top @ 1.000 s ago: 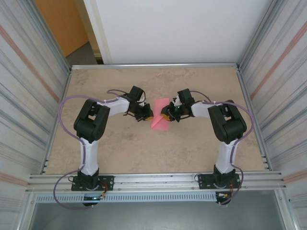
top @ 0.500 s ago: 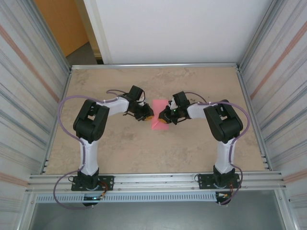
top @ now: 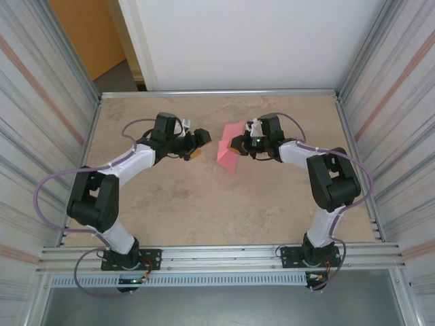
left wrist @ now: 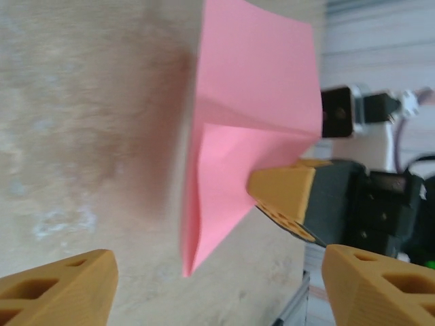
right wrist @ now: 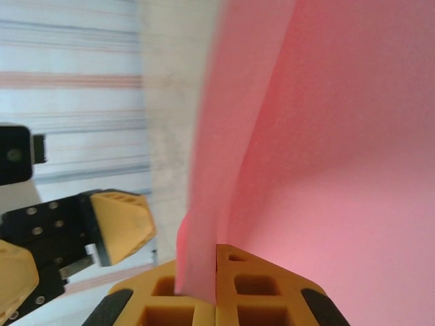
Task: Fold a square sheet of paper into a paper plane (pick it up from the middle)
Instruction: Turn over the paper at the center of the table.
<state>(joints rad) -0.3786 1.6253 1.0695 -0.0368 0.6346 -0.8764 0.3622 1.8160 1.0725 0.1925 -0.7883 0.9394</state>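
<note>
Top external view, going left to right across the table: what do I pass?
left arm's elbow → left claw, open → folded pink paper → right claw, shut on the paper's right side → right arm's elbow

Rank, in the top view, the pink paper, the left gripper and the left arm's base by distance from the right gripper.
1. pink paper, pinched by the right gripper, jaws shut.
2. left gripper, jaws open, just left of the paper.
3. left arm's base, bottom-left of the view.
</note>
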